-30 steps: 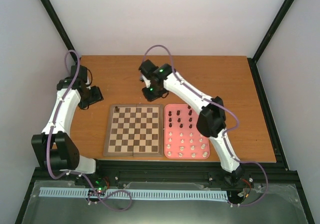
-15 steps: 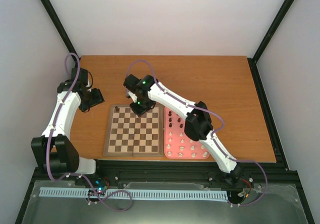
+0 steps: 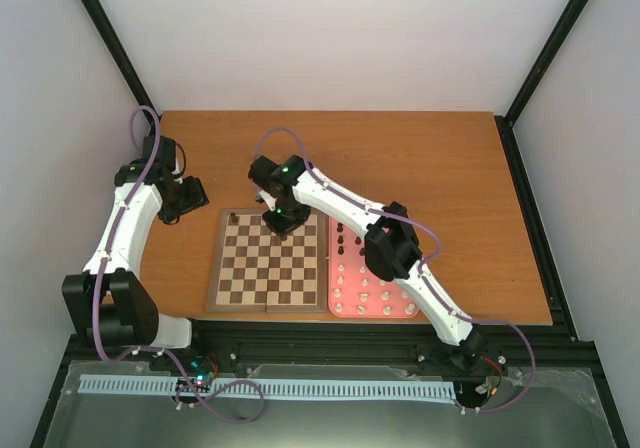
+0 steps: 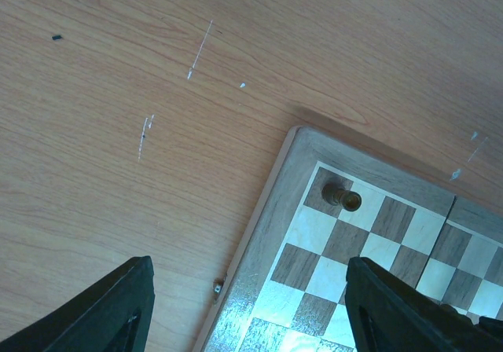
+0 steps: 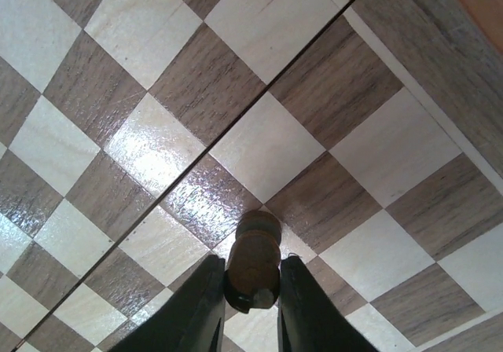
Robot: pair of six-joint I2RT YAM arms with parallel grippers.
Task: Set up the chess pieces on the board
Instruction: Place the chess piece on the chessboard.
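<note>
The wooden board (image 3: 267,258) lies mid-table and also shows in the left wrist view (image 4: 267,234) and in the right wrist view (image 5: 259,22). One dark brown piece (image 3: 235,214) stands on its far left corner square, also seen by the left wrist (image 4: 342,196). My right gripper (image 5: 250,289) is opening around a dark brown piece (image 5: 254,262) that stands on the board's far rows, near the fold seam (image 3: 281,218). My left gripper (image 3: 185,200) is open and empty, off the board's far left corner. The remaining dark and cream pieces sit in the pink tray (image 3: 372,308).
The pink tray lies against the board's right side. My right arm (image 3: 390,243) reaches across the tray's far end and the board's far right corner. Bare wooden table (image 3: 420,153) lies behind the board and tray.
My right gripper has moved left and nearer, from behind the board's far edge to over its far rows, carrying the dark piece. The left arm has barely moved.
</note>
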